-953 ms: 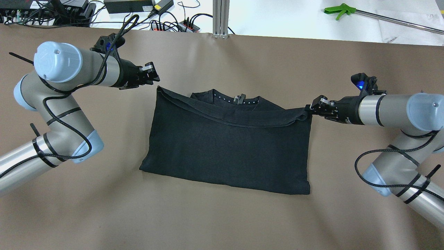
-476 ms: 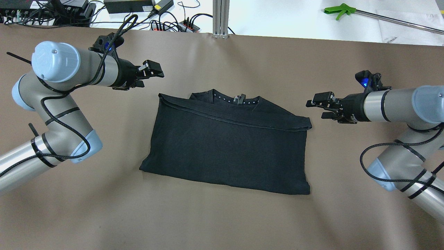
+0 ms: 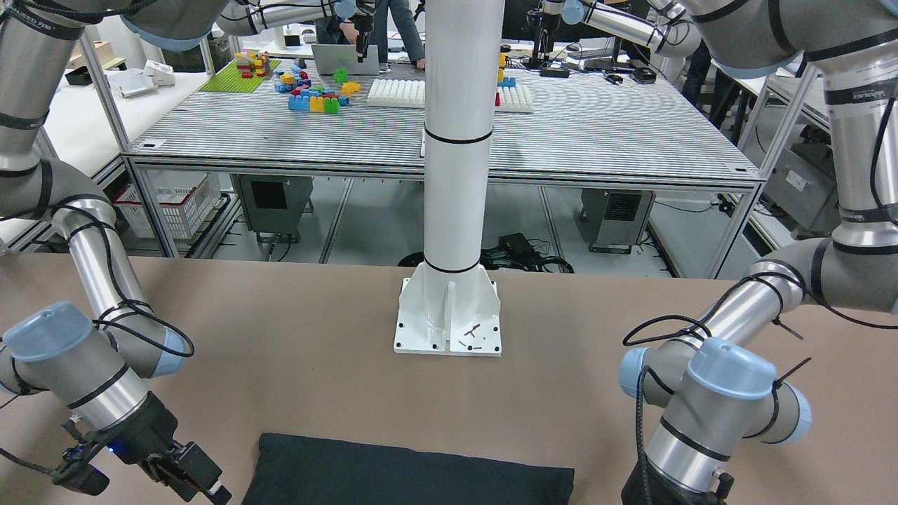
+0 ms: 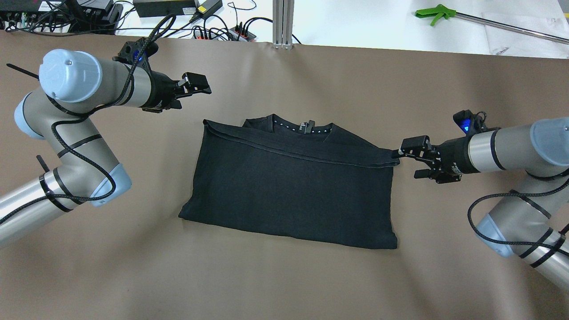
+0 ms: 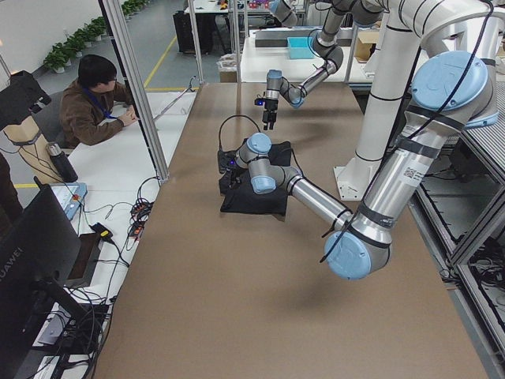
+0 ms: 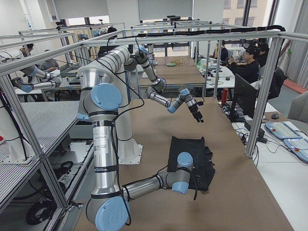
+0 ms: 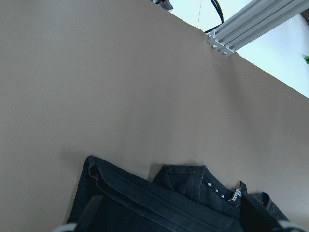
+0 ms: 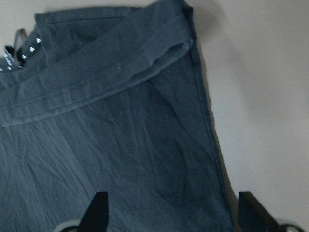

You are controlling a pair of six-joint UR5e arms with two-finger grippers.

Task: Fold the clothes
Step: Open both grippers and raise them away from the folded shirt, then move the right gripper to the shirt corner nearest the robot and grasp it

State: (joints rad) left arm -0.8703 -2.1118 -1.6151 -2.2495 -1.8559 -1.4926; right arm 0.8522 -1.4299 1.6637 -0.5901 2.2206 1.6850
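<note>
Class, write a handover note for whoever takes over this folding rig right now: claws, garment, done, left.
Left claw: open, empty, clear of the garment, beyond its far-left corner.
Right claw: open, empty, at the folded hem's right end.
Black garment: flat on the brown table, folded once, collar showing past the hem.
Done: one fold.
Left: probably another fold to make it compact.

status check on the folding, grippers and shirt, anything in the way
Left gripper open, clear of the far-left corner. Right gripper open at the far-right folded corner. Black garment folded, flat on table, collar showing. Nothing seen in the way.
</note>
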